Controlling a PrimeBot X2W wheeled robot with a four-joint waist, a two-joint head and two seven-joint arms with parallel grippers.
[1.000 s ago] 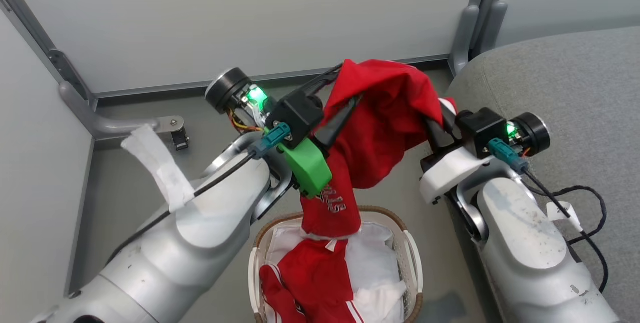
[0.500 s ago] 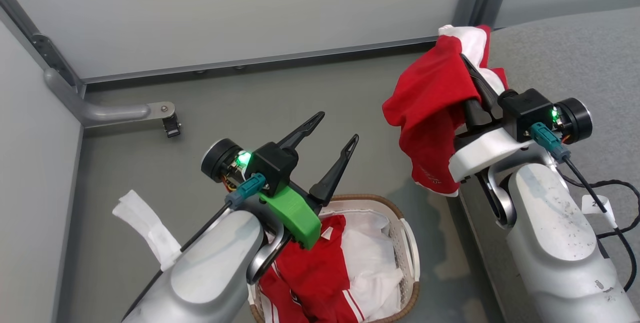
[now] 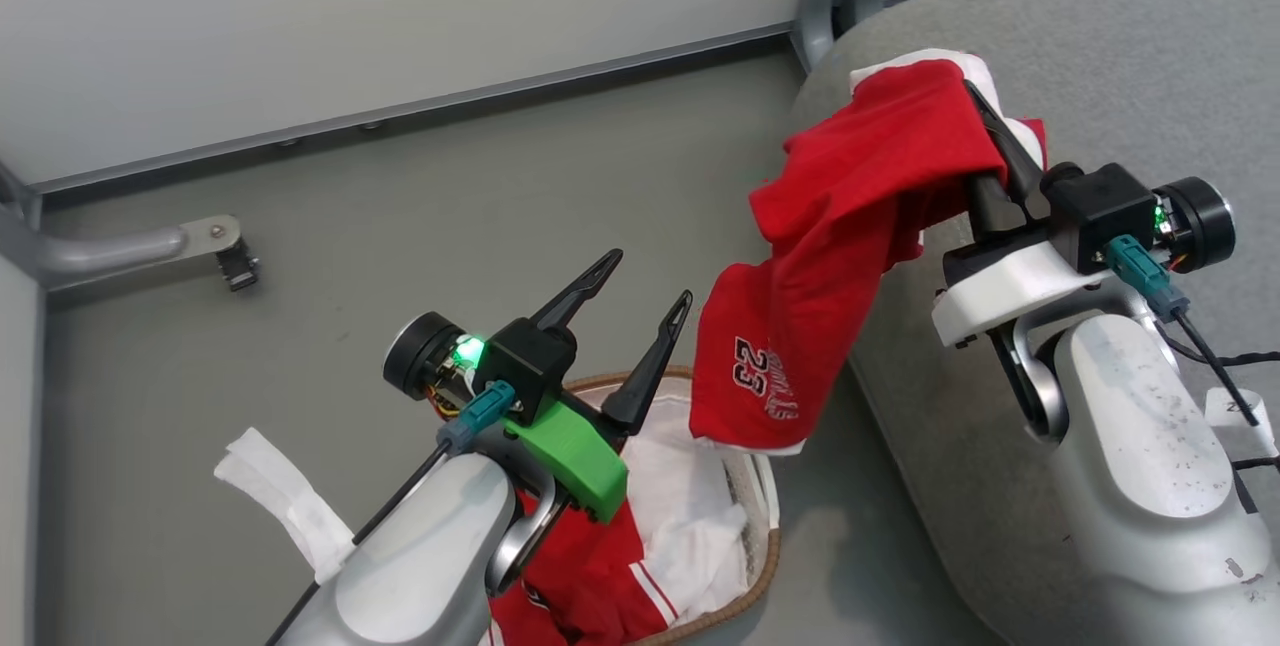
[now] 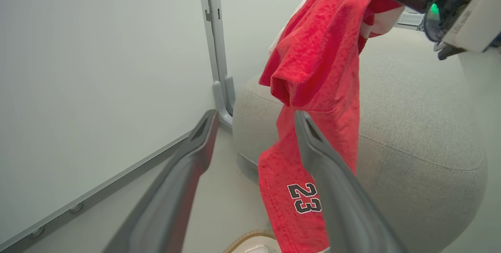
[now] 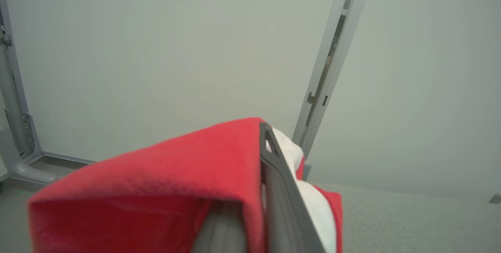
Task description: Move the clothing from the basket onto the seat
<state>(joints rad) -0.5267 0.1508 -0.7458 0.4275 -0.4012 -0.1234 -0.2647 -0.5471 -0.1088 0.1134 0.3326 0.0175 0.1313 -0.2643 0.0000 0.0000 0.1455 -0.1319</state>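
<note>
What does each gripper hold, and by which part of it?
The right gripper is shut on the red garment, at a bunched fold near its white edge; the rest hangs down. The left gripper is open and holds nothing.

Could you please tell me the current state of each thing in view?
left gripper: open, empty.
right gripper: shut on the held garment.
held garment: lifted, hanging down past the edge of the seat.
basket: holds another garment and a white liner.
seat: held garment not yet released onto it.
</note>
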